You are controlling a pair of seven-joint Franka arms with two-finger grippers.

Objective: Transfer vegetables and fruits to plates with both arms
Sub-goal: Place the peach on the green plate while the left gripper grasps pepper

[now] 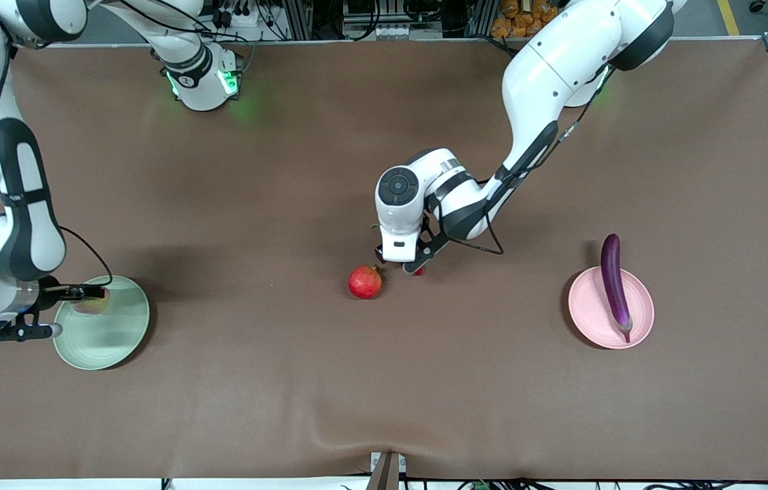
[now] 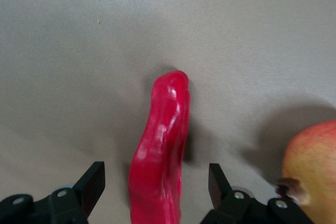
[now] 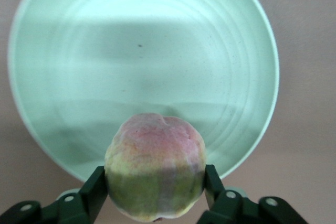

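Observation:
My left gripper (image 1: 413,264) is low over the table's middle, open, with its fingers on either side of the red chili pepper (image 2: 160,145), which lies on the table. The fingers do not touch it. In the front view only a bit of the chili (image 1: 419,271) shows. The red pomegranate-like fruit (image 1: 365,282) lies just beside it, also seen in the left wrist view (image 2: 315,169). My right gripper (image 1: 86,294) is shut on the yellow-green apple (image 3: 155,174) over the rim of the pale green plate (image 1: 108,337). The purple eggplant (image 1: 614,286) lies across the pale pink plate (image 1: 588,313).
The brown table cover (image 1: 254,204) spreads between the two plates. The arm bases stand along the table's edge farthest from the front camera. A small mount (image 1: 387,469) sits at the table's edge nearest the front camera.

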